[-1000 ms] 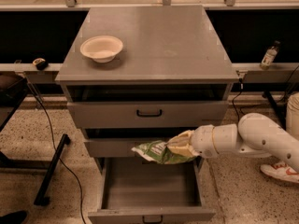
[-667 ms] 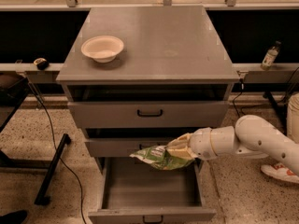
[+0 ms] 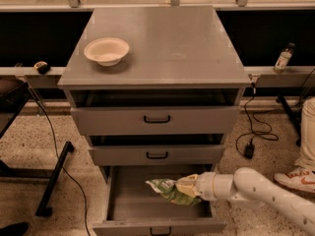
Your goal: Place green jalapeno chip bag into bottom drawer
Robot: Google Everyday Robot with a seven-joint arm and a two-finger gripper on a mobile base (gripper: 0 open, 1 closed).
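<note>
1. Grey metal lies nearest: the bottom drawer (image 3: 123, 226) stands pulled out, with its flat front at the lower edge of the view and its box open upward.
2. Just behind that front, my gripper (image 3: 191, 186) reaches in from the right on the end of my white arm (image 3: 266, 193). It is clamped on the right end of the green jalapeno chip bag (image 3: 168, 191), which sticks out to the left of it.
3. A second ago the bag hung level with the front of the middle drawer (image 3: 197, 155). Now it is lower, below that front and inside the mouth of the bottom drawer, over its right half. I have come down with little sideways shift.
4. I cannot tell whether the bag touches the drawer floor yet. I judge the carry nearly over, with the release and the withdrawal left to do.
5. Above, the middle drawer and the top drawer (image 3: 113, 120) sit as they did.
6. Farthest back, the white bowl (image 3: 107, 50) rests unmoved on the cabinet top (image 3: 172, 38).
</note>
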